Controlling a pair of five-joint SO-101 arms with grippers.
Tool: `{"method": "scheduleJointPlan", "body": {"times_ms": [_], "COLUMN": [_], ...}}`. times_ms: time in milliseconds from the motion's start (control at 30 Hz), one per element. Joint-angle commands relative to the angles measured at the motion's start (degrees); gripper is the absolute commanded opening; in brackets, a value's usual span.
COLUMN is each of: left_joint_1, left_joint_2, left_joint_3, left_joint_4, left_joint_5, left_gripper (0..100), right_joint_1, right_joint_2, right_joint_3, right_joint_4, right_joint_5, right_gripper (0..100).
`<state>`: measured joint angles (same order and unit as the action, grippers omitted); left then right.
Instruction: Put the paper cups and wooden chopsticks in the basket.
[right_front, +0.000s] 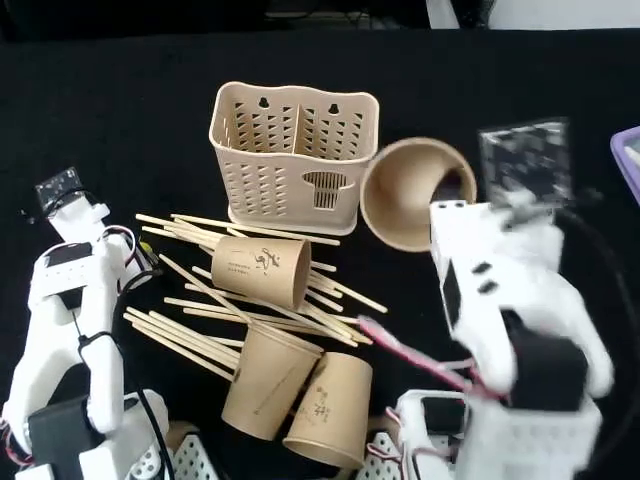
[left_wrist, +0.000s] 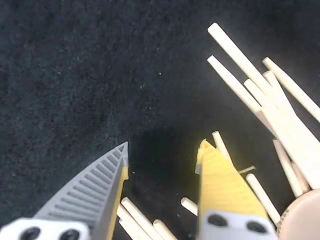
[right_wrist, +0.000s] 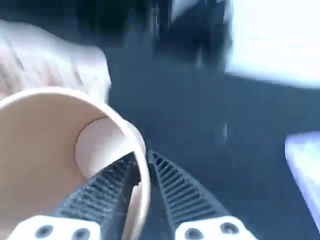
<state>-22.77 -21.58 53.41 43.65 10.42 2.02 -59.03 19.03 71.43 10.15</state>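
High view: the basket (right_front: 293, 160) stands upright on the black desk (right_front: 110, 100). The held cup (right_front: 405, 195) hangs with its mouth towards the camera, just beside the basket on the right arm's side, at the tip of the right arm (right_front: 510, 310). Three loose cups (right_front: 262, 268) lie on their sides among scattered chopsticks (right_front: 200, 335) in front of the basket. Risk noted: the basket looks light and unsecured, so a cup brought in low could knock or tip it. The cup also looks wide against a single compartment and may jam on the divider. Left wrist view: the left claw (left_wrist: 164, 145) is spread open above bare desk, with chopstick ends near it and partly beneath it. Risk: round sticks lying crossed may roll or pivot under a closing claw, and one lifted stick may drag others along. Right wrist view: the right claw (right_wrist: 143, 157) is clamped on the held cup's rim, one finger inside and one outside. Risk: a thin paper wall pinched at one edge may crease, swing or slip free. Markings: the loose cups carry dark print on their sides in the high view, too small to make out. No other legible writing found.
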Motion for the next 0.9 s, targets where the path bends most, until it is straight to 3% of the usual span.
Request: {"method": "scheduleJointPlan", "body": {"times_ms": [0, 167, 400, 867], "left_joint_1": [-0.1, -0.1, -0.1, -0.1], "left_joint_2": [-1.5, -1.5, -1.5, -1.5], "left_joint_3": [-0.6, 0.7, 4.9, 5.0], "left_joint_4": [-0.8, -1.9, -11.6, -12.0], "left_joint_5": [0.5, 0.5, 0.1, 0.1], "left_gripper": [22, 22, 22, 22], "right_joint_1": [-6.9, -12.9, -15.3, -14.1], "right_joint_2": [1.3, 9.5, 26.4, 43.1], "right_joint_3": [-5.8, -4.8, -10.7, -35.4], "right_joint_4": [-8.6, -20.1, -20.5, 3.5], "right_joint_5": [-7.6, -12.9, -12.9, -13.1], "right_gripper": [1.1, 1.1, 1.1, 1.1]}}
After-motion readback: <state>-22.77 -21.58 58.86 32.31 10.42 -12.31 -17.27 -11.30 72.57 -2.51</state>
